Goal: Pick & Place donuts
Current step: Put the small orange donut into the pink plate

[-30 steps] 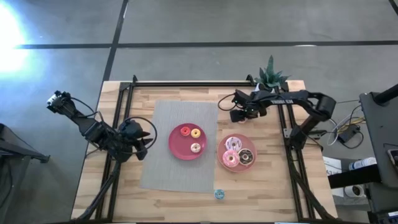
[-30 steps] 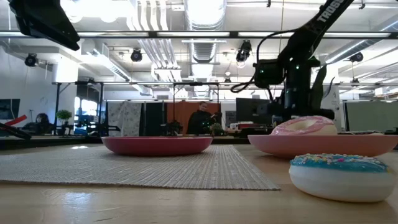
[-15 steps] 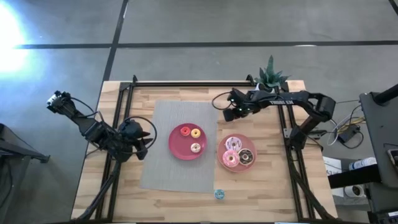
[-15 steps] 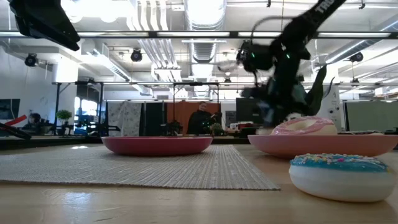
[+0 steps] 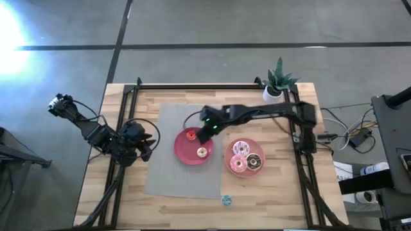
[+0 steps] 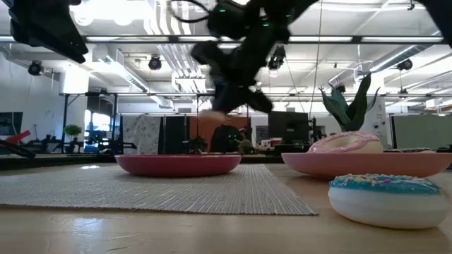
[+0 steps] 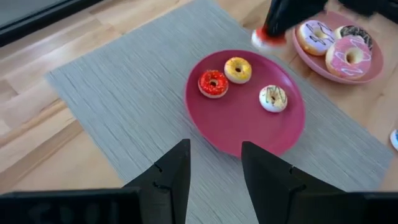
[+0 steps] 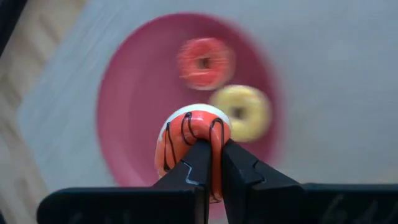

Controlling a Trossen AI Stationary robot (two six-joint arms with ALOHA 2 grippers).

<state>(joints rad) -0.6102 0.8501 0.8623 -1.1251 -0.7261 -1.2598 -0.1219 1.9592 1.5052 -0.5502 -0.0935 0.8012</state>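
Left gripper [image 5: 146,142] is parked at the left edge of the woven mat [image 5: 168,154], fingers [image 7: 171,177] spread apart and nothing between them. Just ahead of it on the mat sits the red plate [image 5: 183,152], carrying three small donuts — a red donut [image 7: 213,83], a yellow donut [image 7: 238,70] and a white donut [image 7: 273,98], the red and yellow ones side by side, the white one apart.

Right gripper [image 5: 204,131] is reached out over the far side of the red plate, raised clear of it in the low view. Its fingers [image 8: 239,168] are clenched on an orange-and-white donut [image 8: 189,140] with dark drizzle lines, held on edge between them; directly beyond this donut the red and yellow donuts are seen on the plate.

To the right of that gripper, off the mat, the pink plate [image 5: 230,152] holds three larger donuts: a pale lilac drizzled donut [image 5: 241,148], a pink donut [image 5: 237,164] and a chocolate donut [image 5: 254,161], packed close together. Nearer the table's front edge, apart from both plates, a blue donut [image 5: 226,200] lies alone on the wood. A potted plant [image 5: 278,80] stands at the far right corner.
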